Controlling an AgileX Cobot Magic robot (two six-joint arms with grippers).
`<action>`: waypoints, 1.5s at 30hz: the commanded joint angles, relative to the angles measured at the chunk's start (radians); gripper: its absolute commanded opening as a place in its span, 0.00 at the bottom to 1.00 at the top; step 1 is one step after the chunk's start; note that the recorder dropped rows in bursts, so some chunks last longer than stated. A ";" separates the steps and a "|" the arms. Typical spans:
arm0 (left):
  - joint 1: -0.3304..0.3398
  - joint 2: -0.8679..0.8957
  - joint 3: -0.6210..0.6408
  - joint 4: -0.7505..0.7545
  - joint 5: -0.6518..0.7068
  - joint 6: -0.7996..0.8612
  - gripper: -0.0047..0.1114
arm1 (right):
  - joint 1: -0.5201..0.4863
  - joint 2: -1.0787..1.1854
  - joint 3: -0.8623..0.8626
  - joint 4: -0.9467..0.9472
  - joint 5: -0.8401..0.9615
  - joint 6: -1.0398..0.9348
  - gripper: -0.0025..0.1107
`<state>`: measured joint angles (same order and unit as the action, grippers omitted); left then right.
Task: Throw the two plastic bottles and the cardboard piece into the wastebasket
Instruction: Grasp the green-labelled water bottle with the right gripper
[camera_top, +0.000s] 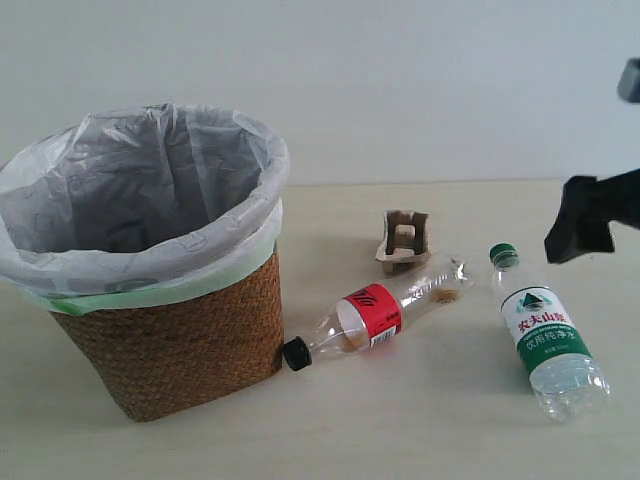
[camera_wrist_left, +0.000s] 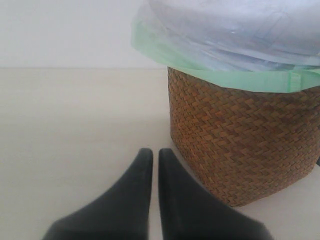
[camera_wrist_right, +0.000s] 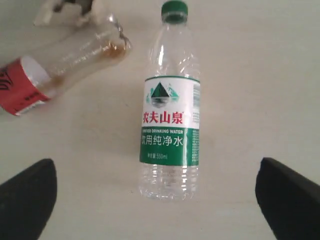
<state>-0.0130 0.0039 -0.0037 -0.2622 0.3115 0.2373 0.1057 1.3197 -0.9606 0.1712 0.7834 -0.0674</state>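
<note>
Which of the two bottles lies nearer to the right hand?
The green-capped bottle; the black-capped, red-labelled bottle lies farther off, beside the wastebasket.

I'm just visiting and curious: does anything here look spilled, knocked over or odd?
Both bottles lie on their sides: the red-label bottle, brownish dregs inside, cap by the wastebasket, and the green-label bottle. No spill shows on the table.

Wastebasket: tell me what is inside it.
Inside the wastebasket only its white plastic bag shows; the near rim hides the bottom. The red-label bottle, the green-label bottle and the cardboard piece lie outside on the table.
</note>
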 joint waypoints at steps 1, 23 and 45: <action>-0.008 -0.004 0.004 -0.003 -0.008 0.003 0.07 | -0.003 0.186 -0.009 0.032 -0.007 -0.082 0.89; -0.008 -0.004 0.004 -0.003 -0.005 0.003 0.07 | 0.064 0.556 -0.099 -0.171 -0.194 0.009 0.89; -0.008 -0.004 0.004 -0.003 -0.005 0.003 0.07 | 0.064 0.419 -0.118 -0.223 -0.102 0.109 0.02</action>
<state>-0.0130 0.0039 -0.0037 -0.2622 0.3115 0.2373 0.1693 1.8102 -1.0586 -0.0315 0.6389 0.0083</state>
